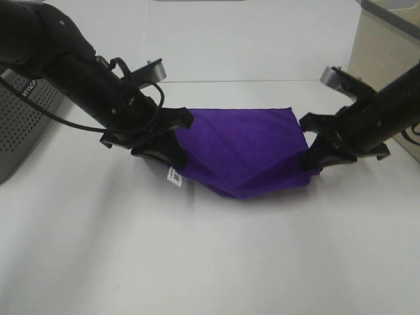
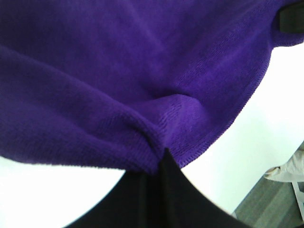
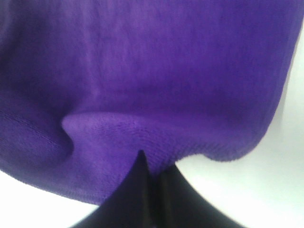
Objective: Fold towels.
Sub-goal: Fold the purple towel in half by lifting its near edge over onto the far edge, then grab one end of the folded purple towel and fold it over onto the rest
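A deep purple towel [image 1: 243, 151] hangs between my two grippers over the white table, its near edge sagging toward the table and its far edge lying flat. A small white care tag [image 1: 175, 176] dangles at its left corner. My left gripper [image 1: 172, 152] is shut on the towel's left corner; the left wrist view shows the cloth [image 2: 142, 85] pinched at the closed jaws. My right gripper [image 1: 314, 156] is shut on the right corner; the right wrist view shows the cloth [image 3: 152, 80] bunched at its closed jaws.
A grey perforated box [image 1: 23, 121] stands at the left edge of the white table [image 1: 197, 262]. A beige cabinet [image 1: 384, 46] stands at the back right. The table's back edge runs behind the towel.
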`<state>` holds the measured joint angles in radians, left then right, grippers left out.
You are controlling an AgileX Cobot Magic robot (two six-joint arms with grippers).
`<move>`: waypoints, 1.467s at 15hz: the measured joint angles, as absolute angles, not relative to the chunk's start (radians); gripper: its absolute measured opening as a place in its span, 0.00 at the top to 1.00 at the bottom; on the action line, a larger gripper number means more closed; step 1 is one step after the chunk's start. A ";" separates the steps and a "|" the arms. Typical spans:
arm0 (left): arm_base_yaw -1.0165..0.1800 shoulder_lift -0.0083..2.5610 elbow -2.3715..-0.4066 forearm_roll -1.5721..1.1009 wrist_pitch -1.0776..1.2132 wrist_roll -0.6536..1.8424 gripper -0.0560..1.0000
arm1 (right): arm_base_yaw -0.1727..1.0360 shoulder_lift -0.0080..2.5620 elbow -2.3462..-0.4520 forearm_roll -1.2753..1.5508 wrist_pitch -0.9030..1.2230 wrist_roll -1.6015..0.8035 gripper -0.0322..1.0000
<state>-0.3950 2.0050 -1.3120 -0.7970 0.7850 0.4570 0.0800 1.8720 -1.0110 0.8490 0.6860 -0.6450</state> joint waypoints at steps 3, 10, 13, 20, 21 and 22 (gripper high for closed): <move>-0.362 2.005 -1.378 -0.793 0.706 0.457 0.95 | 0.080 1.874 -1.164 0.809 0.676 -0.610 0.94; -0.321 2.173 -1.623 -0.783 0.573 0.520 0.95 | 0.080 2.212 -1.677 0.675 0.762 -0.518 0.94; -0.318 2.241 -1.699 -0.746 0.551 0.520 0.95 | 0.080 2.302 -1.787 0.636 0.780 -0.509 0.94; -0.313 2.317 -1.740 -0.739 0.544 0.520 0.91 | 0.080 2.351 -1.839 0.597 0.781 -0.483 0.72; -0.313 2.316 -1.742 -0.738 0.544 0.520 0.82 | 0.080 2.351 -1.839 0.582 0.783 -0.473 0.58; -0.313 2.316 -1.751 -0.738 0.551 0.519 0.65 | 0.080 2.351 -1.839 0.556 0.792 -0.452 0.44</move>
<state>-0.3130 2.3160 -1.7510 -0.7380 0.5510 0.5190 0.0800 2.3510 -1.8390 0.5560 0.7920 -0.4520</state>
